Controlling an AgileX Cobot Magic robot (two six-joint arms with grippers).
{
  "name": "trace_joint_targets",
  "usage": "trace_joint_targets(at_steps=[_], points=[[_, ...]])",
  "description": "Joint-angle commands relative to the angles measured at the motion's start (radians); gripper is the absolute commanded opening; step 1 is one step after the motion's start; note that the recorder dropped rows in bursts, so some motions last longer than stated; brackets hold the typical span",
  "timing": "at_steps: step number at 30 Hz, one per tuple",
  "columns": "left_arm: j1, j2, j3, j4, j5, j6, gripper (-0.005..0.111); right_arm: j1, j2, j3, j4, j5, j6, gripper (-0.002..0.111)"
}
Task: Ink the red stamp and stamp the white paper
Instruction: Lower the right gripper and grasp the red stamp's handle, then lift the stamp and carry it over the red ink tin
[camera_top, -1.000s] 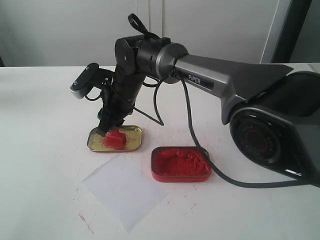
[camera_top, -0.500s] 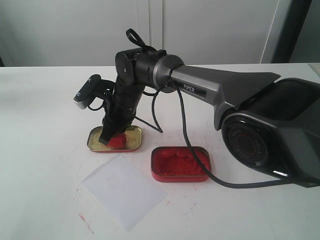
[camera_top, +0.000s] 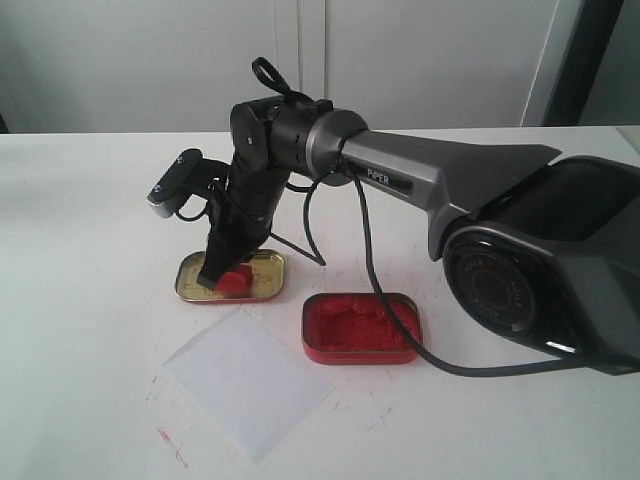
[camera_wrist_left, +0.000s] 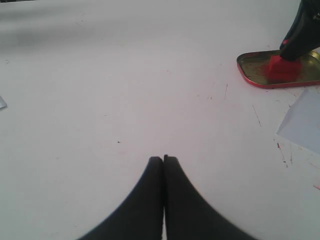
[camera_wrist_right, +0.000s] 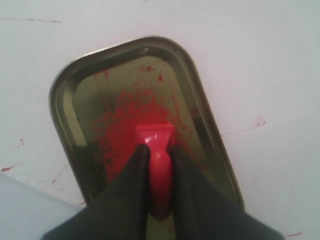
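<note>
**Red stamp (camera_wrist_right: 156, 134) pinched in the lid, ink tin is the next stop**

So the red stamp is sitting in the gold tin lid (camera_top: 270, 266), at the left of the spread and a bit farther back. The right hand (camera_wrist_right: 159, 155) is clamped on its short handle, one finger on each side, with the base down on the red smears.

The red ink tin (camera_top: 360, 328) is just to the right of the lid. The white paper (camera_top: 247, 382) lies nearer, in front of both.

What I'd worry about:
- That handle is narrow and looks slick, so the stamp could twist or slip out on the lift.
- A tilted stamp would probably ink unevenly and print a patchy mark.
- The paper is thin and loose, so it might stick to the wet base and come up with it.
- The arm's cable trails right past the ink tin and could nudge it.

The right wrist view shows the grip most clearly. From the exterior view the fingers hide only the stamp's handle. Only the left wrist view shows the left hand (camera_wrist_left: 163, 161), fingers pressed together over bare tabletop (camera_wrist_left: 100, 90), well apart from the lid. The ink tin shows only in the exterior view.
</note>
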Motion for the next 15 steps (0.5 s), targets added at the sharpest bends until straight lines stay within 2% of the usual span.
trace_joint_targets(at_steps=[1,15], points=[[0.004,-0.005,0.005,-0.01,-0.001,-0.001,0.0,0.002,-0.031,0.005,-0.007,-0.003,0.024,0.0],[0.004,-0.005,0.005,-0.01,-0.001,-0.001,0.0,0.002,-0.056,0.005,-0.007,0.047,0.049,0.0]])
